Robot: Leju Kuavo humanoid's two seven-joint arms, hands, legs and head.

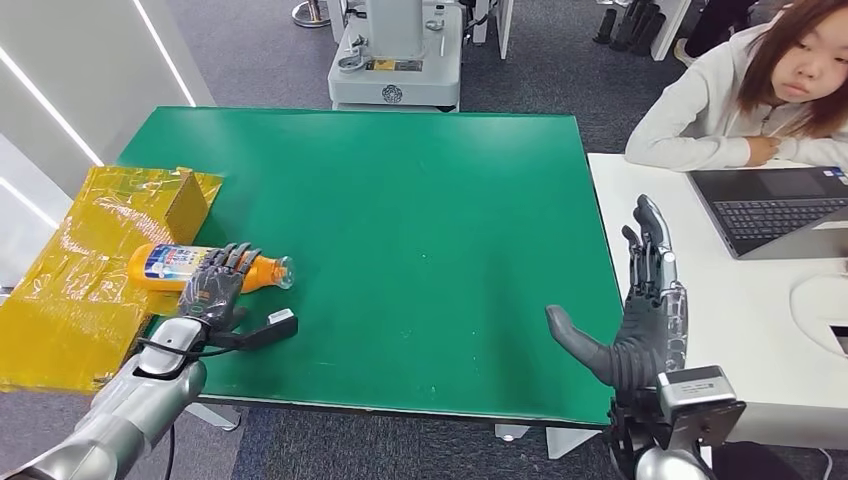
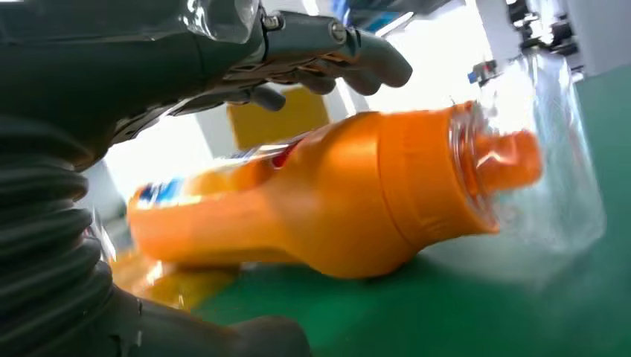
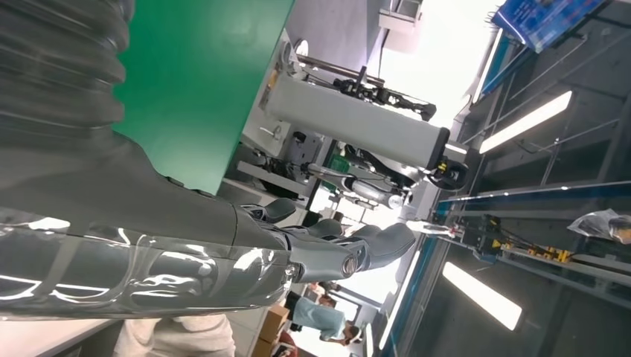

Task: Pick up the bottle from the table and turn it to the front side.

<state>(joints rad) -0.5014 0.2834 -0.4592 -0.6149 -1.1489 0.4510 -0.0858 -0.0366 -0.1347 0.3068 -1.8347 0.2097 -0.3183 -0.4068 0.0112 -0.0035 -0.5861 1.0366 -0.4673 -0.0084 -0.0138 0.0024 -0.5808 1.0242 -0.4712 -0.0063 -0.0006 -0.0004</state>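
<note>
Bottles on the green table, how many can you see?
1. The orange bottle lies on its side at the table's left edge, partly over the yellow sheet, under the left hand's fingers. None visible elsewhere.

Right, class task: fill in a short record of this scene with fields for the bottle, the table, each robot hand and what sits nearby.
bottle: orange bottle lying on its side at the table's left edge, clear cap end pointing toward the table's middle
table: green table
left hand: left hand draped over the bottle, fingers above it and thumb below; firm grip cannot be told
right hand: right hand open, raised at the table's right edge, holding nothing
nearby: yellow box left of the bottle; laptop on a white desk; a seated person behind it
</note>
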